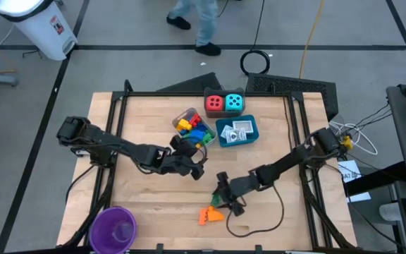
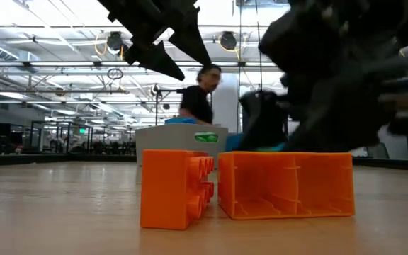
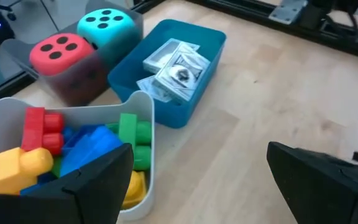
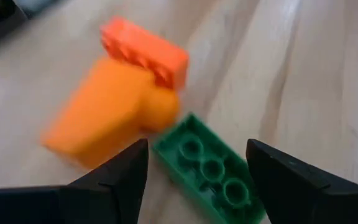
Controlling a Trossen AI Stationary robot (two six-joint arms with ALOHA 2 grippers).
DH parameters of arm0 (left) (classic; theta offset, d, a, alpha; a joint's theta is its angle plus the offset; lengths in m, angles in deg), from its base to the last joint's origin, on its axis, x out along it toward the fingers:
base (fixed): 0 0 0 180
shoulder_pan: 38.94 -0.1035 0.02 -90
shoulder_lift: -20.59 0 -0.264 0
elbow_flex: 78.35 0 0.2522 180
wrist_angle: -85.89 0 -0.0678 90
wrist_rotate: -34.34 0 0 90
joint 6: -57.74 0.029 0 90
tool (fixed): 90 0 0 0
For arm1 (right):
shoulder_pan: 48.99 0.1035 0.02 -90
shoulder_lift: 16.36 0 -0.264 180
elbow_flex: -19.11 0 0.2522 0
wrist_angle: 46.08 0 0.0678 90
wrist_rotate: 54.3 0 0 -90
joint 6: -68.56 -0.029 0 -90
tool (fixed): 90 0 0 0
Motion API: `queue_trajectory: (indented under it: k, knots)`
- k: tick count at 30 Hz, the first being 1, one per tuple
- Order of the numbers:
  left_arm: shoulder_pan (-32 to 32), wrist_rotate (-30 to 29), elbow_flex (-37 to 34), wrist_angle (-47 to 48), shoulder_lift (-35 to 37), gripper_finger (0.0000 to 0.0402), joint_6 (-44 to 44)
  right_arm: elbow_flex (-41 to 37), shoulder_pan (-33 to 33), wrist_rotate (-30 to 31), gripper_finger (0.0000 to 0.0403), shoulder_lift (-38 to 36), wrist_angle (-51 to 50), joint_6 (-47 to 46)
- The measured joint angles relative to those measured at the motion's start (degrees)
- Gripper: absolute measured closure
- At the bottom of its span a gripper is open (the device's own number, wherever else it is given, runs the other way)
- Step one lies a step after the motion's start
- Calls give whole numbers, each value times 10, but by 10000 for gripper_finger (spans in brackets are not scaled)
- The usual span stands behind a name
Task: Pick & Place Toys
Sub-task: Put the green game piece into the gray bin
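My right gripper (image 1: 221, 197) is open and low over the table, its fingers on either side of a green brick (image 4: 210, 168) that lies flat, studs down. Two orange bricks (image 4: 123, 106) lie side by side just beyond it, toward the near edge (image 2: 172, 188). My left gripper (image 3: 197, 180) is open and empty, above the table beside a white-walled tray (image 3: 145, 143) of red, blue, green and yellow bricks. A red die (image 3: 61, 53) and a cyan die (image 3: 107, 25) sit in a clear tray. White packets (image 3: 176, 68) lie in a blue tray (image 3: 166, 115).
A purple cup (image 1: 115, 227) stands at the table's near left corner. The three trays cluster at the far middle (image 1: 223, 138). A black cable (image 1: 259, 222) loops on the table near the right gripper. A person stands beyond the far edge (image 2: 200, 95).
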Motion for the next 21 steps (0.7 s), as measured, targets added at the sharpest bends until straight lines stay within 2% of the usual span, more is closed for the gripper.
queue_trajectory:
  k: [7,10,15,21]
  knots:
    - [0,4,0,3,0,27,0,4,-18,-10,163,14,-52,-1]
    - [0,5,0,5,0,27,0,3,-21,-11,179,8,-56,-13]
    - [1,6,0,7,0,27,0,1,-22,-7,241,-14,-82,-17]
    - [1,23,0,-2,0,27,-2,1,-25,5,343,-81,-164,-18]
